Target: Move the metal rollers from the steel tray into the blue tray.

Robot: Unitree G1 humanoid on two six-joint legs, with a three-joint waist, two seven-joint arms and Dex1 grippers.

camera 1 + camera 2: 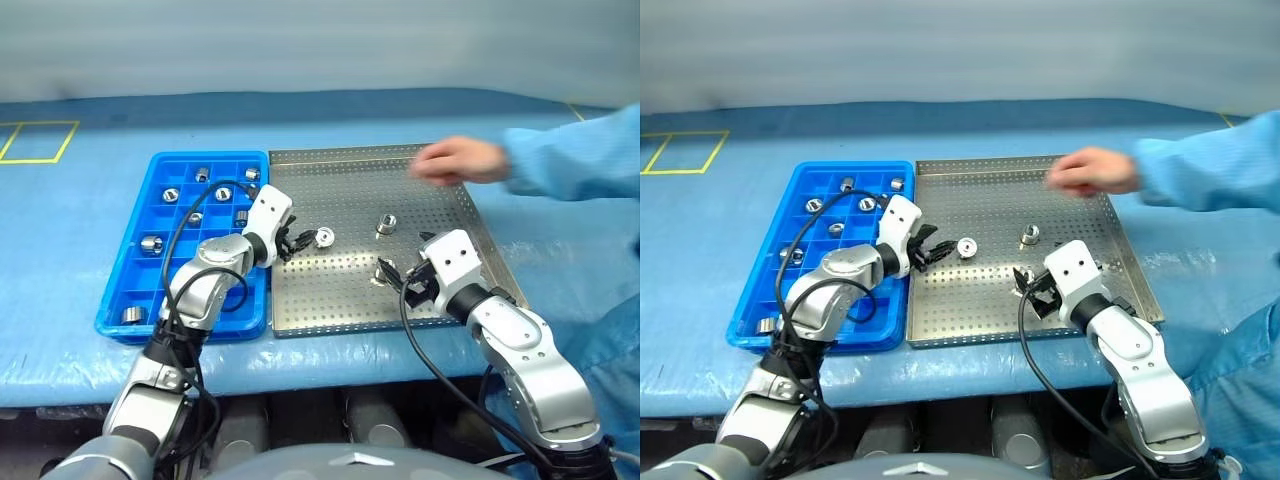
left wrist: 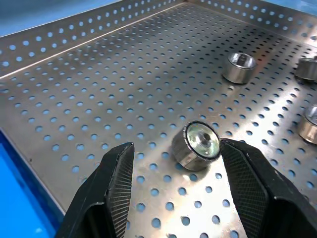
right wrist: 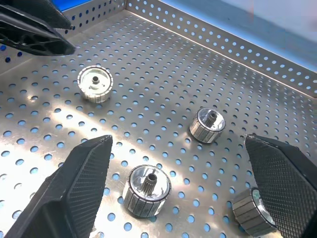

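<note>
I see a few shiny rollers [image 1: 325, 237] lying loose on the holed steel tray [image 1: 350, 305]; more sit in compartments of the blue tray [image 1: 130, 275] beside it, touching.

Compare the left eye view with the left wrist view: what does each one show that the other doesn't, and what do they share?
Left eye alone: the blue tray with rollers in its compartments, a person's hand over the far right corner of the steel tray, and the right gripper, jaws open.
Left wrist alone: up close, the left gripper has its jaws open on either side of one roller lying on its side, with a clear gap to one jaw.
Both: the steel tray, that roller, and other loose rollers beyond it.
</note>
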